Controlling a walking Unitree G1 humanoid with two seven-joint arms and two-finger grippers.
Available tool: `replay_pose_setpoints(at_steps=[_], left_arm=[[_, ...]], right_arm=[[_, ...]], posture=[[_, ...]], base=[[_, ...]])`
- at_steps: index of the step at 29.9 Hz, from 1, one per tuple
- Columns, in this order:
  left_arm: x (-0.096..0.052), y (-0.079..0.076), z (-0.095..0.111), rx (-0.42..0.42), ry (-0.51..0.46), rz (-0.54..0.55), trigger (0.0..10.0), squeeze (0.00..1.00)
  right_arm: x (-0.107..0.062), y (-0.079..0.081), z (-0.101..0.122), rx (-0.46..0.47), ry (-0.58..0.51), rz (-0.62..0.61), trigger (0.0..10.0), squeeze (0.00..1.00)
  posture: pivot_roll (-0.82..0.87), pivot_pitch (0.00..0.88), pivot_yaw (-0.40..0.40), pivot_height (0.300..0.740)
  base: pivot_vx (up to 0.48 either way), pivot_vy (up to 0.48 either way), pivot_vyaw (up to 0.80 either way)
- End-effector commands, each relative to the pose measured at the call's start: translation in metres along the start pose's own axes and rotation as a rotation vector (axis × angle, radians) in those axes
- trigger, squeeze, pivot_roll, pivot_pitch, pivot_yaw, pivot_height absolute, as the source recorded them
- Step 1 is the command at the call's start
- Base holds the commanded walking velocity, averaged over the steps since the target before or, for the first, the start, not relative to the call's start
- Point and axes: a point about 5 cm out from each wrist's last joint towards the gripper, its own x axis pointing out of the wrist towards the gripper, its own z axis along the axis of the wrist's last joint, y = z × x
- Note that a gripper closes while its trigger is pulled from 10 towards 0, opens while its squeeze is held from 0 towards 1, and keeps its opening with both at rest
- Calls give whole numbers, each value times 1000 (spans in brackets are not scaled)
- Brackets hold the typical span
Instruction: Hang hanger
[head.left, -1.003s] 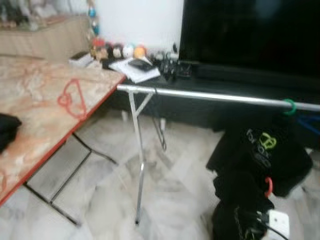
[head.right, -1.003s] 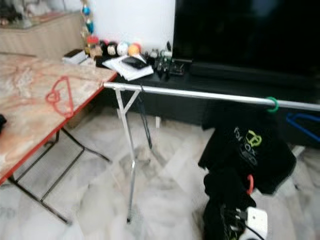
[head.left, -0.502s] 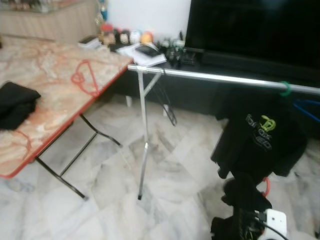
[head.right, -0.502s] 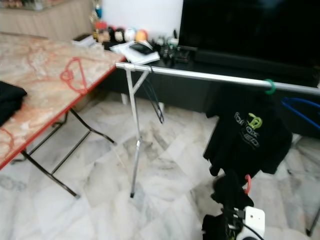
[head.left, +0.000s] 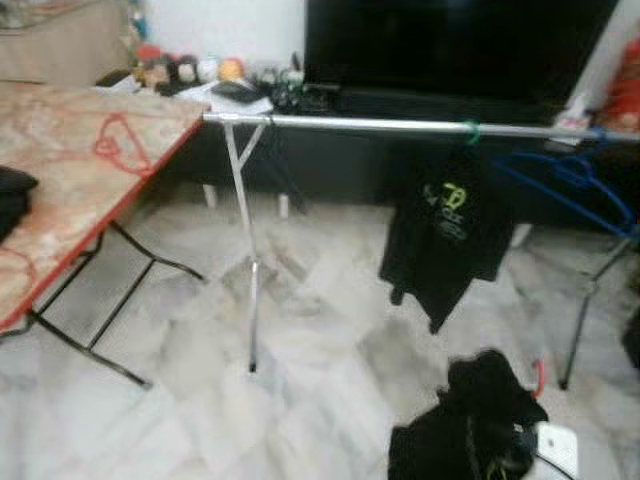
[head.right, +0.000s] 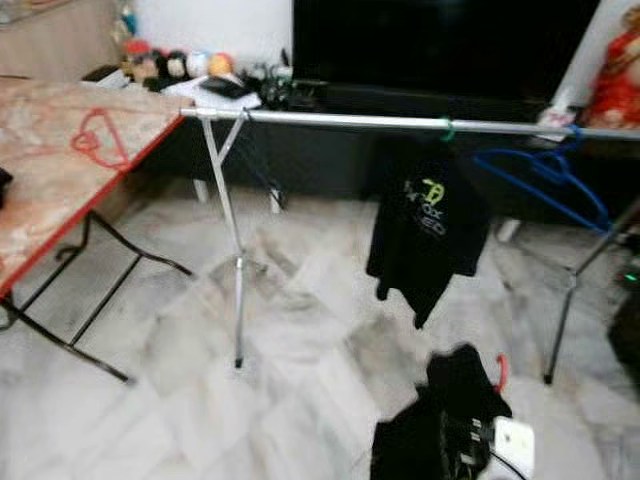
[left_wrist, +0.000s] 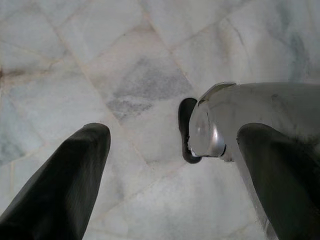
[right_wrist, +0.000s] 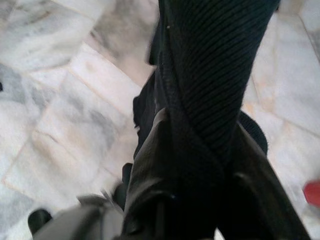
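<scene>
A silver clothes rail (head.left: 340, 124) runs across the room on thin legs. A black T-shirt (head.left: 445, 225) with a green print hangs from it on a green hanger (head.left: 470, 131), and a blue hanger hangs further right. A black garment (head.left: 470, 425) with a red hanger hook (head.left: 541, 377) sticking out is bunched low in front of me. My right gripper (right_wrist: 200, 165) is shut on this dark fabric (right_wrist: 215, 75). My left gripper (left_wrist: 172, 137) hangs open over the marble floor, nothing between its fingers. Another red hanger (head.left: 120, 145) lies on the table.
A folding table (head.left: 70, 250) with a marble-look top and red edge stands at the left, a black cloth (head.left: 10, 195) on it. Behind the rail are a large dark TV (head.left: 450, 40) and a low bench with clutter (head.left: 240, 90). The rack's legs (head.left: 252, 300) stand on the floor.
The whole picture has swung to the right: the table sits further left, and the rail's right part, the blue hanger and the right leg have come into view. The held garment stays low.
</scene>
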Motion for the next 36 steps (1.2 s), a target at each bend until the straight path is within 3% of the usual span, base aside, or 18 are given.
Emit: replay_pose_setpoints(at_steps=[1, 14, 25, 36], left_arm=[[-3, -4, -9, -21, 28, -5, 10000, 0], [-2, -5, -7, -22, 24, -7, 10000, 0], [-2, -6, -8, -31, 31, -2, 10000, 0], [-2, -5, -8, -29, 35, -3, 10000, 0]], right_arm=[[2, -1, 12, 1, -46, -8, 10000, 0], [3, 0, 13, 4, -53, 8, 10000, 0], [3, 0, 13, 1, -46, 13, 10000, 0], [3, 0, 13, 2, -44, 14, 10000, 0]], posture=[[19, 0, -47, 740], [18, 0, -49, 740], [18, 0, -52, 740], [19, 0, -53, 740]], base=[[-345, 0, 0], [-342, 0, 0], [0, 0, 0], [0, 331, 0]])
